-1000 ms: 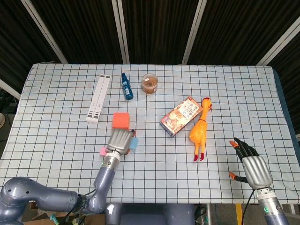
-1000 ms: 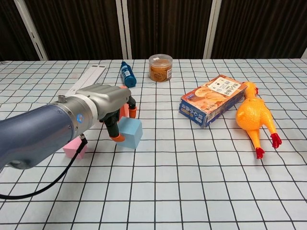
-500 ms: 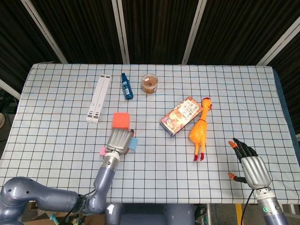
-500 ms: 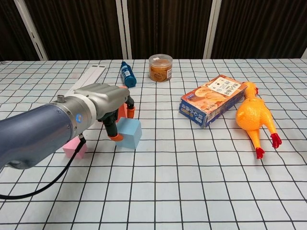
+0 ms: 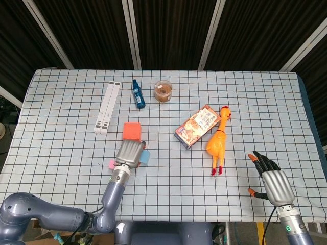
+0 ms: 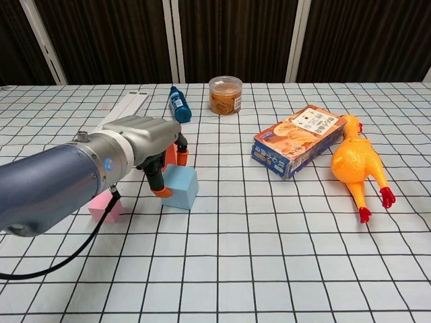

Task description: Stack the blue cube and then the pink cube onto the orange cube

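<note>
Reaching low over the table [image 5: 61, 153], the left hand [image 5: 131, 152] is seen with its orange-tipped fingers [image 6: 161, 192] curled down against the near side of the blue cube [image 6: 180, 186], which sits on the checked cloth; whether the cube is truly gripped cannot be told, since the far fingers are hidden. The orange cube [image 5: 132, 130] is found just beyond the hand, close to the blue one. The pink cube [image 6: 105, 206] is tucked beside the wrist, partly covered by the arm. Further out, a white bar [image 5: 107, 107], a blue bottle [image 5: 138, 93] and a small jar [image 5: 163, 91] are lined along the back. A snack box [image 5: 197, 125] and a rubber chicken [image 5: 218, 141] are lying side by side to the right. The right hand [image 5: 273, 181] is held at the table's near edge, fingers spread, nothing in it.
</note>
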